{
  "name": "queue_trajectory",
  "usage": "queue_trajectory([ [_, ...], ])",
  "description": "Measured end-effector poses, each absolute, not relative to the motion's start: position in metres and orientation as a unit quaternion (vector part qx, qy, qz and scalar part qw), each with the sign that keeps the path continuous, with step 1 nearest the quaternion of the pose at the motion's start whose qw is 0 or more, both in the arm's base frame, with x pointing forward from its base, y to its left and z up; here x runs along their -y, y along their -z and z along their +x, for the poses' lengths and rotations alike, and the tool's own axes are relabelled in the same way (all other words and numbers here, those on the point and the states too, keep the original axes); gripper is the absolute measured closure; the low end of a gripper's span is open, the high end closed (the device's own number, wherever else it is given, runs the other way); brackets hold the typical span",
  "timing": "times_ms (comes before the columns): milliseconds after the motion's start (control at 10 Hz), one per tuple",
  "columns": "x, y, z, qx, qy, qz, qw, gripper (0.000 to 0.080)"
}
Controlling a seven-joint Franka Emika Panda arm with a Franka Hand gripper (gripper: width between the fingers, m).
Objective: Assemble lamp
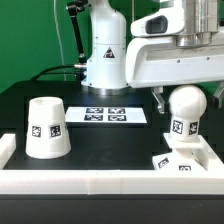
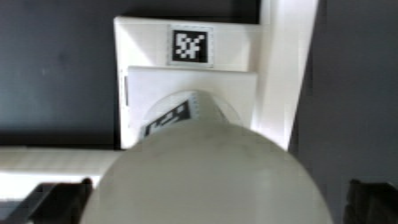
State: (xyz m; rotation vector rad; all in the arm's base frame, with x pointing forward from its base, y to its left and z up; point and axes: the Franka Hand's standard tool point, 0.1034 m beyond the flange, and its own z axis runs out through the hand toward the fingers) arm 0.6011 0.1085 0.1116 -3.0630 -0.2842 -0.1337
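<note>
The bulb (image 1: 187, 103) stands upright on its stem over the small square base (image 1: 177, 160) at the exterior view's right. My gripper (image 1: 184, 100) hangs over it with the jaws wide apart on either side of the round head; a thin gap shows beside the dark fingers (image 1: 160, 98). In the wrist view the bulb (image 2: 210, 160) fills the space between the fingertips (image 2: 64, 203), with the gripper (image 2: 214, 208) above the tagged base (image 2: 160, 70). The cone shade (image 1: 47, 128) stands alone at the exterior view's left.
The marker board (image 1: 108, 115) lies flat mid-table in front of the robot's base (image 1: 105, 55). A white raised rim (image 1: 100, 185) runs along the front and right edges, close beside the lamp base; it also shows in the wrist view (image 2: 294, 70).
</note>
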Motion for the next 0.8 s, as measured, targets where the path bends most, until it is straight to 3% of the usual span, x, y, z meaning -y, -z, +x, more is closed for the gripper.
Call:
queue_trajectory([
  [800,-0.1057,-0.114,0.6068,0.343,0.055,-0.937,0.013,0.0101],
])
